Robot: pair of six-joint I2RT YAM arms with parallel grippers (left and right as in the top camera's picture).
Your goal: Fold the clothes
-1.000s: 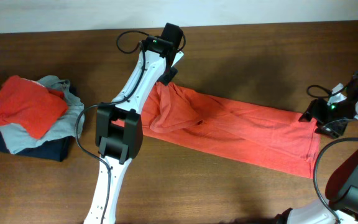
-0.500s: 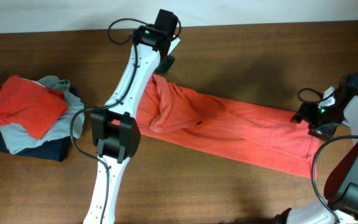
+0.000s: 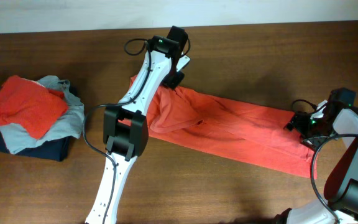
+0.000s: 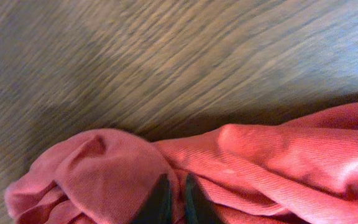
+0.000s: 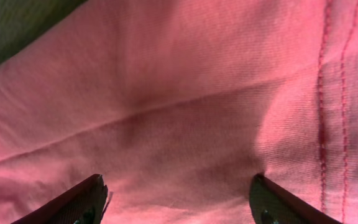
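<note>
At the far left of the wooden table (image 3: 241, 50) sits a loose pile (image 3: 33, 121): an orange-red cloth (image 3: 25, 106) on top, a grey-blue garment (image 3: 68, 117) under it and a navy garment (image 3: 39, 150) at the bottom. The pile lies well apart from everything else.

Nearer the middle, the left gripper (image 3: 174, 79) reaches down at the far end of the orange-red T-shirt (image 3: 241, 132). The shirt lies as a long, narrow band running diagonally from there toward the right front of the table. In the left wrist view the two dark fingers (image 4: 160, 200) stand close together, pinched on a bunched, rounded fold of the fabric, with bare wood beyond it.

At the right, the right gripper (image 3: 298, 124) sits over the shirt's other end. Its wrist view shows the fingers (image 5: 89, 198) spread wide apart, holding nothing. Flat cloth fills the space between them, and a double line of hem stitching (image 5: 321, 93) runs down the right side.
</note>
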